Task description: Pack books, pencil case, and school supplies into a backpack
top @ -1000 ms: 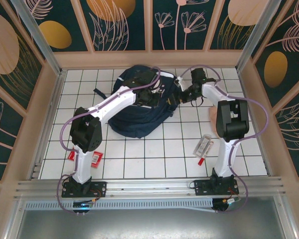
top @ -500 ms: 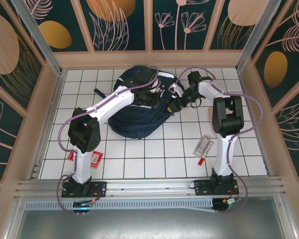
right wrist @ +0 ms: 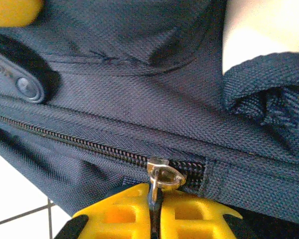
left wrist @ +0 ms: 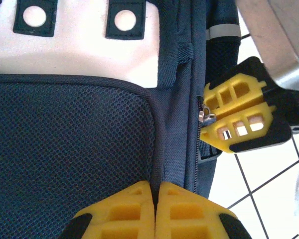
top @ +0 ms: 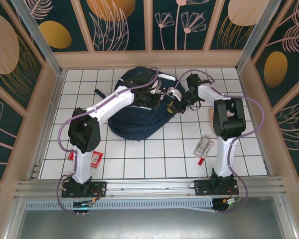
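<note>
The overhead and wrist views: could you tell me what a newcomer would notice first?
The big navy backpack at the back of the tiled table draws the eye, with both arms bent over it. Close up, the right claw is shut on the silver zipper pull at its side, while the left claw sits shut at the front seam.

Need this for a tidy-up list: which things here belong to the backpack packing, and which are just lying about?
Job: navy blue fabric backpack; its metal zipper pull, pinched by right end effector; small red booklet with white label; flat whitish-clear packet; slim red pen.
Just there: white tiled table; patterned wall panels.
</note>
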Robot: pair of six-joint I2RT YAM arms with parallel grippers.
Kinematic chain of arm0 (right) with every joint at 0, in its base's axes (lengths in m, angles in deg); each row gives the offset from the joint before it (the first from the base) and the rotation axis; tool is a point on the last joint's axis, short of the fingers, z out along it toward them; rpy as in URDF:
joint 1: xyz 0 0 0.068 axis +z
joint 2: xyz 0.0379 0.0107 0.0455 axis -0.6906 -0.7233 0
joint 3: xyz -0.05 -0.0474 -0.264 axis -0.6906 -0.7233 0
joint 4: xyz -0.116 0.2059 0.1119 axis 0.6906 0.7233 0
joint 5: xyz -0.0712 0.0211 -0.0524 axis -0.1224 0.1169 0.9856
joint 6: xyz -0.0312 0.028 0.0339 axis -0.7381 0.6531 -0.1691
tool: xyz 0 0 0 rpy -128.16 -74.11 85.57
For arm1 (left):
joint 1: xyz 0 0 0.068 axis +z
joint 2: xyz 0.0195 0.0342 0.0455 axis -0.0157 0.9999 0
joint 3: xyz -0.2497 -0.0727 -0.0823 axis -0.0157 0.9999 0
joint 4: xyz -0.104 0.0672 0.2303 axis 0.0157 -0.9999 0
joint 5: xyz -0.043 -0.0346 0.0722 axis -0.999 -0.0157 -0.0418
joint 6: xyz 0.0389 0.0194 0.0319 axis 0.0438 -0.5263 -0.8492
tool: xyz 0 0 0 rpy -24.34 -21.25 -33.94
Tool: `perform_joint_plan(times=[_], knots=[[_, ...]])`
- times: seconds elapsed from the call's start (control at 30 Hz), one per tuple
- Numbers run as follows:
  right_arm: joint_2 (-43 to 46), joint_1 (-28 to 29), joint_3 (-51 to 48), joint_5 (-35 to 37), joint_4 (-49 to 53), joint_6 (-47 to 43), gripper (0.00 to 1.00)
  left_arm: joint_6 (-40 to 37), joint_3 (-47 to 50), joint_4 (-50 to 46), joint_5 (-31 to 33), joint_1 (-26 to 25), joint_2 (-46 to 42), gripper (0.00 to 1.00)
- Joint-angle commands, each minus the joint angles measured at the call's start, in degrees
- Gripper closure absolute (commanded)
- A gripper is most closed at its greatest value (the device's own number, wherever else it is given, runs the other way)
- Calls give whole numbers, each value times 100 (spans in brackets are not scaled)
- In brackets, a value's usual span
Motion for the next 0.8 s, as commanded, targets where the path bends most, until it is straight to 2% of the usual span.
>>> perform_joint_plan(times=[0.0, 0.07, 0.33, 0.53, 0.77], knots=[[359, 6, -237, -464, 89, -356, 95, 155, -56, 256, -183, -11, -324, 100], [486, 8, -373, -553, 47, -443, 98, 203, 41, 358, -233, 0, -344, 100], [1212, 130, -1059, -664, -506, -240, 100, 486, 129, 651, -299, 93, -405, 100], [1620, 737, -1534, -726, -1019, 241, 100, 787, 162, 1036, -584, 162, -411, 100], [2248, 1473, -2600, -748, -3008, 1477, 100, 1296, 492, 1704, -782, 294, -538, 100]])
